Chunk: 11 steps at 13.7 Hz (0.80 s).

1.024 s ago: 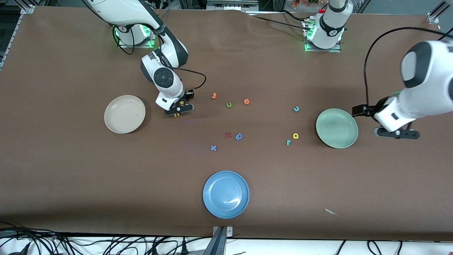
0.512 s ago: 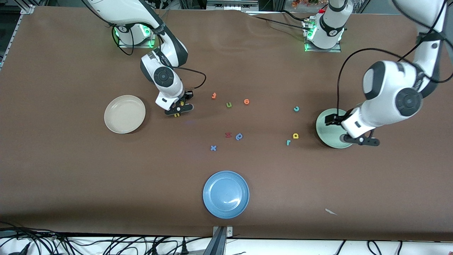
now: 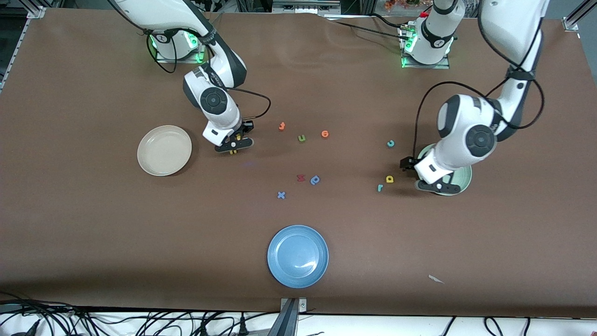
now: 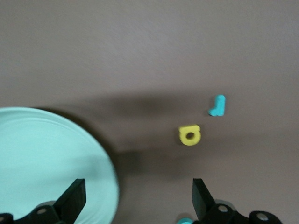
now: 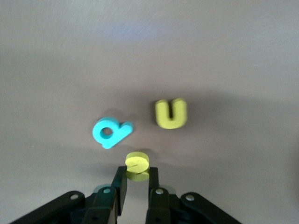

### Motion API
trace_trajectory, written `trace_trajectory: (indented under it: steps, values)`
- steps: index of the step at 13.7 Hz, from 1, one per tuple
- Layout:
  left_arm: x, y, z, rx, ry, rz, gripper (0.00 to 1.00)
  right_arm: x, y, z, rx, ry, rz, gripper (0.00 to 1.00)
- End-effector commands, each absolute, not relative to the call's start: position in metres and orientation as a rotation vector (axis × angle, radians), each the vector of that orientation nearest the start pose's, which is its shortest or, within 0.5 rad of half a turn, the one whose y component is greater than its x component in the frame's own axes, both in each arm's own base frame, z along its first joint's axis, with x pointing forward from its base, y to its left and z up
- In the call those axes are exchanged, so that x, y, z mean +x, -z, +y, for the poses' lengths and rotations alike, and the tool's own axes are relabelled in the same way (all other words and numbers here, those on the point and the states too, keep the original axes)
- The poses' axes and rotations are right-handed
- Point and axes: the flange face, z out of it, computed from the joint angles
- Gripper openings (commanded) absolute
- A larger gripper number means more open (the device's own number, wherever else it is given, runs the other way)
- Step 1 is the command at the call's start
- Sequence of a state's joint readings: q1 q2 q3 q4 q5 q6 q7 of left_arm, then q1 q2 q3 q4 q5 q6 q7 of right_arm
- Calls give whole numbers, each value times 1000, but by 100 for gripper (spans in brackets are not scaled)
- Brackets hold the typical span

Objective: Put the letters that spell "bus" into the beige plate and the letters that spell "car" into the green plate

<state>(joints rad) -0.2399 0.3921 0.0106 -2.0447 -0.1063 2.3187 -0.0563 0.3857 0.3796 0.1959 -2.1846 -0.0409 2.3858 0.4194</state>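
Both plates are bare, so nothing is sorted yet. The right end effector (image 5: 134,179) has pinched the yellow s (image 5: 137,163); teal b (image 5: 111,132) and yellow u (image 5: 171,113) lie just ahead. The left end effector (image 4: 135,198), spread wide, hovers by the green plate (image 4: 42,154), with a (image 4: 189,135) and r (image 4: 217,105) ahead; beige plate (image 3: 164,150) beside the right one.

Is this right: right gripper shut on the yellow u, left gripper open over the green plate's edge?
Not quite. The right gripper is shut on the yellow s, not the yellow u, which lies free on the table beside the teal b; the right wrist view shows it. The left gripper is indeed open over the green plate's edge.
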Motion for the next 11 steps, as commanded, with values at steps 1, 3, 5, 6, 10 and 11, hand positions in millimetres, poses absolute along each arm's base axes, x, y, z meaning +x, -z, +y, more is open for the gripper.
trace_trajectory:
  steps: [1,3,5,6,10,11]
  values:
    - [547,-221,-145,-3203,-198,129,100,477,-262,274,-3220,-315,-205,4]
    - [533,-210,-149,-3197,-233,150,100,501,-290,245,-3245,-370,-157,2]
    - [519,-201,-156,-3189,-276,187,100,519,-296,203,-3246,-394,-181,2]
    - [514,-197,-155,-3184,-294,186,100,527,-295,182,-3241,-402,-218,2]
    - [485,-190,-163,-3174,-364,225,100,546,-267,96,-3216,-495,-348,2]
    - [482,-191,-165,-3175,-368,228,100,548,-258,83,-3213,-515,-365,2]
